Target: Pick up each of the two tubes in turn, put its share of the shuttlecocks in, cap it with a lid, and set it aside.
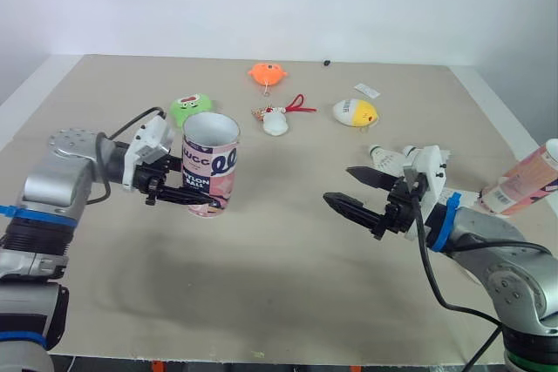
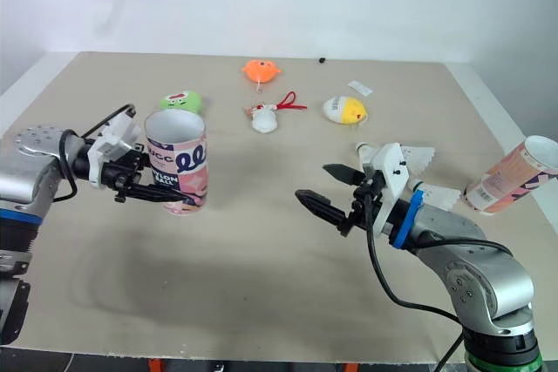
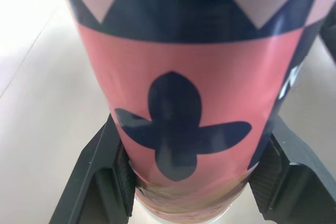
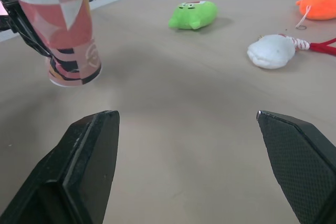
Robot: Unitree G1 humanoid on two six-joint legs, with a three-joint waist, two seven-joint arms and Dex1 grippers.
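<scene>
Pink, white and navy printed card forms the tube [image 1: 210, 163], a round cylinder with an open top. From the head camera it stands near upright on the robot's left side of the matte beige bench [image 1: 261, 285]. Whether its base touches the surface is unclear. The left gripper [image 1: 199, 199] clamps the tube's lower part. The right gripper [image 1: 338, 186] hovers over the bench's right half, spread wide and empty. Just behind it lie white feathered shuttlecocks [image 2: 421, 158]. A second tube [image 1: 526, 178] stands on its base at the right edge. Farther back sit soft rounded toys: green [image 1: 189, 109], orange [image 1: 267, 73], white with a red cord [image 1: 275, 122], and yellow-and-white [image 1: 355, 112].

The left wrist camera shows the tube's glossy curved wall with a navy four-petal mark, pinched between black fingers [image 3: 100, 177].

The right wrist camera shows blocky black fingers [image 4: 86, 166] well apart, with the held tube and toys beyond.
</scene>
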